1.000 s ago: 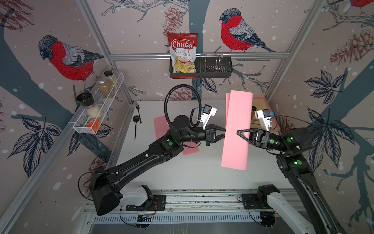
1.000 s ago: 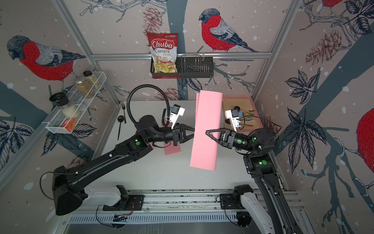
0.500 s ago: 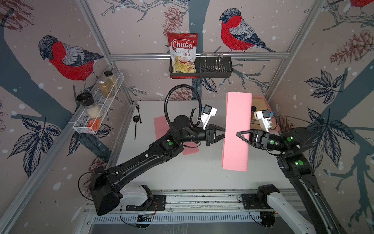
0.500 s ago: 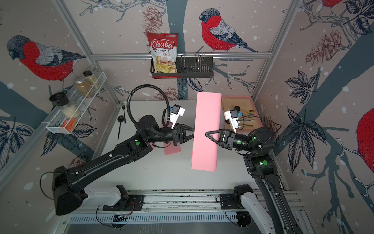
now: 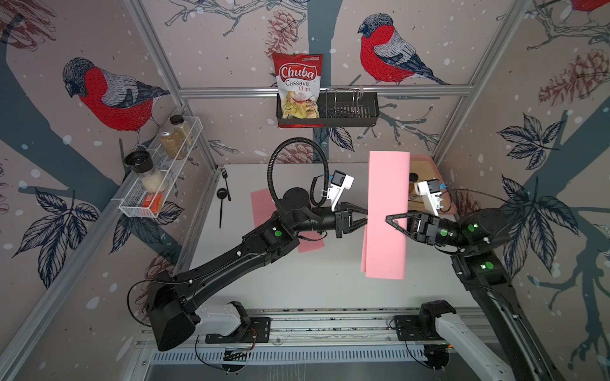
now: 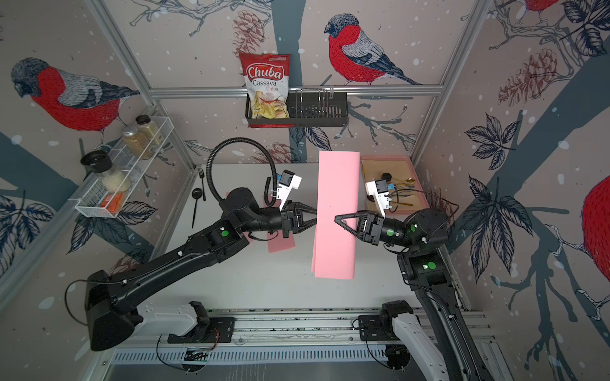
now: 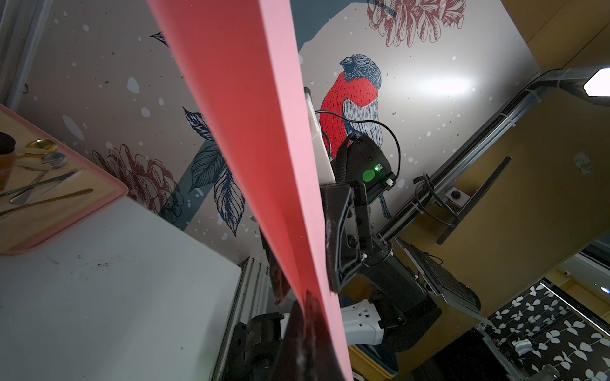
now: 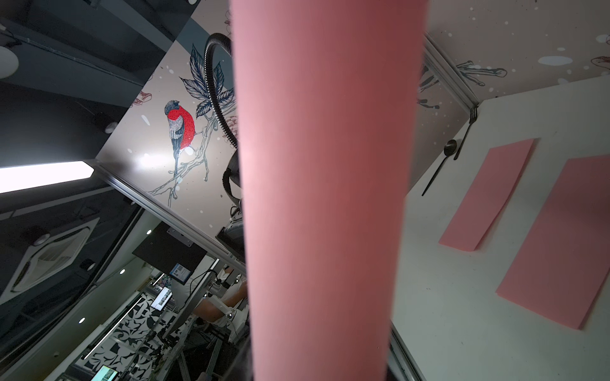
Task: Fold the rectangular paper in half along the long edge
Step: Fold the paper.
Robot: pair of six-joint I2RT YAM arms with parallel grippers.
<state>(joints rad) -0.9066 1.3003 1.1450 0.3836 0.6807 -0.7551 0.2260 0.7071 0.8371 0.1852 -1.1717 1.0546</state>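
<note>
Left wrist view: the left claw (image 7: 305, 318) is pressed together on one long side of the doubled pink paper (image 7: 251, 132), which is held in the air above the white counter (image 7: 115, 297). In both top views the sheet spans the gap between the two claws, its broad face up. The right claw (image 5: 388, 218) straddles the opposite long side, where the paper curls over in a soft, uncreased bend. Its jaws stand partly spread, one above the sheet and one below, and it cannot be told whether the pads press the paper.

The long axis runs crosswise to both claws, from the robot's base side toward the back wall, and the bend runs along it. The loose long edges point at the left claw, the rounded back at the right claw. At the end nearer the base, the under layer peeks out on the left claw's side, so the edges look slightly off.

The fold appears formed but not set. The work now is likely to open the left pinch, square those edges, then flatten the bend evenly along its whole length without tugging the sheet askew.
</note>
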